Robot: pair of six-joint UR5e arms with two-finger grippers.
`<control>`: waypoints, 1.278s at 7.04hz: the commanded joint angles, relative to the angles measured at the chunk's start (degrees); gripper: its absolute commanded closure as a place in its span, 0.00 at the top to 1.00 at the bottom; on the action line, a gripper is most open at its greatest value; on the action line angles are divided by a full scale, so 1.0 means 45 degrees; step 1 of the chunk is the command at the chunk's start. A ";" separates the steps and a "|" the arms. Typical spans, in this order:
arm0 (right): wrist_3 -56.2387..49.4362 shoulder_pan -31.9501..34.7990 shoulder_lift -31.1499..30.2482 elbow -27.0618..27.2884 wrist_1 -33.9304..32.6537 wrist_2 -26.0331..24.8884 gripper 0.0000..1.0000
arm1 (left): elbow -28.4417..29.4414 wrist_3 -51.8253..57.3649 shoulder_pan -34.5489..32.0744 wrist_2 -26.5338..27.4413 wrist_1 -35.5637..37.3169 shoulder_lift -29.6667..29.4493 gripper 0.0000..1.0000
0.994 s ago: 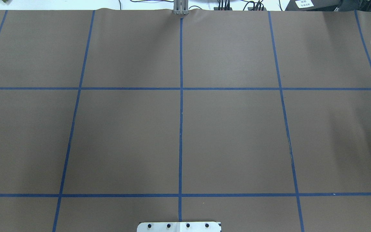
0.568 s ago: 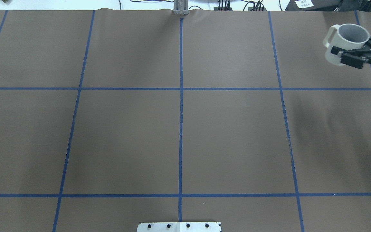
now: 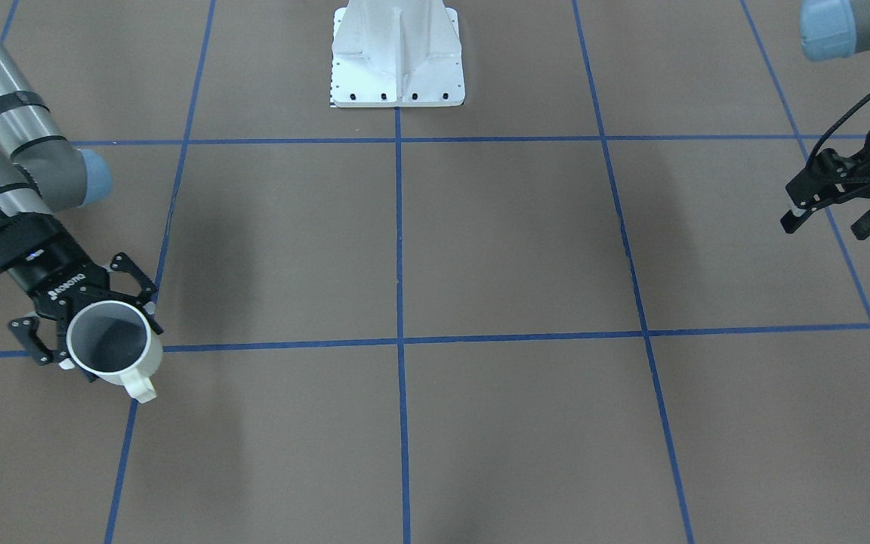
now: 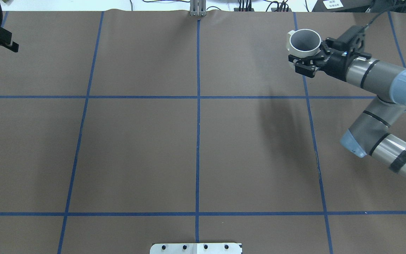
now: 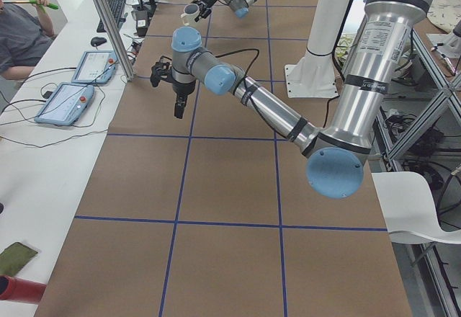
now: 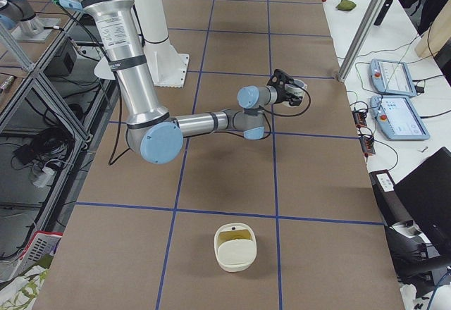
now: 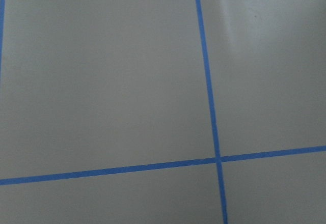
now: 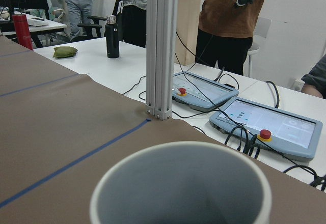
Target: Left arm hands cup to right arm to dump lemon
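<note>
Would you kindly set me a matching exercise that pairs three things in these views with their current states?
Things:
1. cup
2. left gripper
3. cream tub

States:
A. open, holding nothing
B. sitting on the table
C. clasped in the right gripper, mouth up

Pairs: 1-C; 2-A; 3-B

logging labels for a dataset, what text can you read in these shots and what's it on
"ROBOTIQ": white letters on the right arm's tool.
White label at the overhead view's top right: too blurred to read.
Tablet screens: too small to read.
Cup: no lettering shows.
</note>
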 commanded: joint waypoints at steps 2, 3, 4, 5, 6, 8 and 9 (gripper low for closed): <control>0.0052 -0.0341 0.2303 -0.0043 -0.2328 -0.0281 0.01 | 0.0234 -0.3112 0.1722 0.0039 0.0004 -0.2045 1.00; 0.0033 -0.0418 0.2927 -0.0082 -0.3108 -0.0300 0.01 | 0.0563 -0.4168 0.2097 0.0059 0.0004 -0.2921 1.00; 0.0033 -0.0612 0.3552 -0.0082 -0.3948 -0.0784 0.01 | 0.1302 -0.5455 0.2294 0.0098 0.0004 -0.3800 1.00; 0.0033 -0.1175 0.3964 -0.0160 -0.4285 -0.1833 0.01 | 0.1947 -0.6222 0.2663 0.0137 -0.0189 -0.4505 1.00; -0.0025 -0.1625 0.4104 -0.0161 -0.4346 -0.2462 0.04 | 0.2495 -0.7080 0.2725 0.0137 -0.0269 -0.5286 1.00; -0.0761 -0.2290 0.4415 -0.0083 -0.4347 -0.3458 0.22 | 0.3124 -0.7712 0.2958 0.0137 -0.0482 -0.5860 1.00; -0.1155 -0.2700 0.4437 -0.0044 -0.4347 -0.4141 0.26 | 0.3261 -0.8468 0.2979 0.0137 -0.1084 -0.5879 1.00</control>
